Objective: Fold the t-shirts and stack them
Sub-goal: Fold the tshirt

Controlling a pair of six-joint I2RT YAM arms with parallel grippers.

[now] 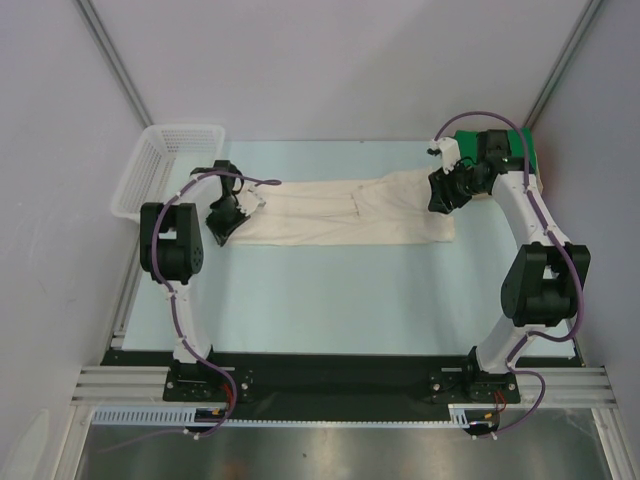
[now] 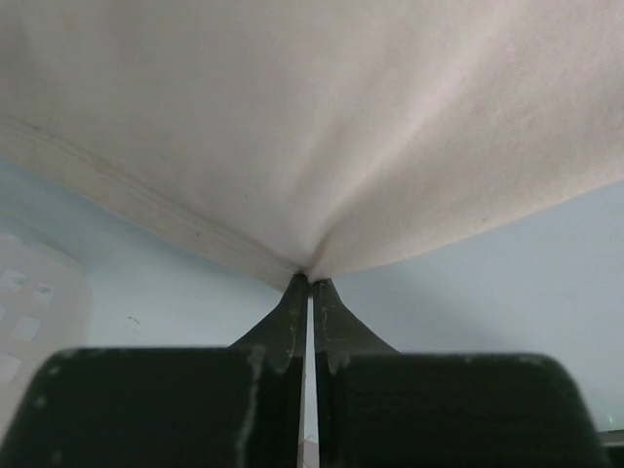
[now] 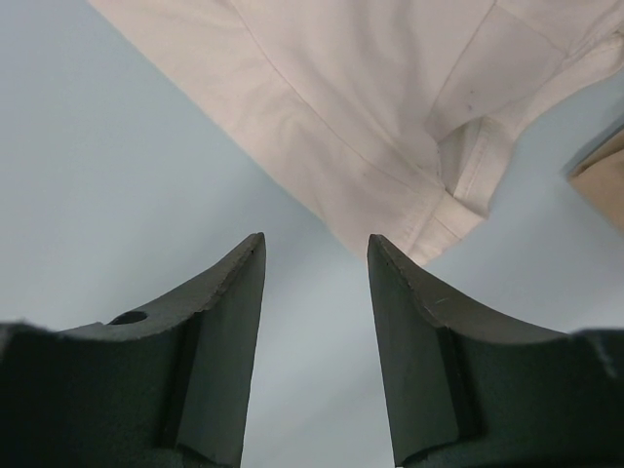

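Two pincers sit at opposite ends of the cream-white t-shirt (image 1: 340, 215), which lies spread lengthwise across the middle of the surface (image 1: 330, 300). The left pincer (image 2: 310, 278) is clenched on a stitched edge at the shirt's left end, and the cloth puckers out from the nip. The right pincer (image 3: 317, 249) hangs released just beside the shirt's right end, grasping nothing. The green t-shirt (image 1: 522, 140) sits at the far right corner, behind the right arm. For a clean fold, I judge the right pincer should take a matching pinch on its edge before either lifts. Both should then rise level and travel together, so the cloth drapes without twisting or dragging.
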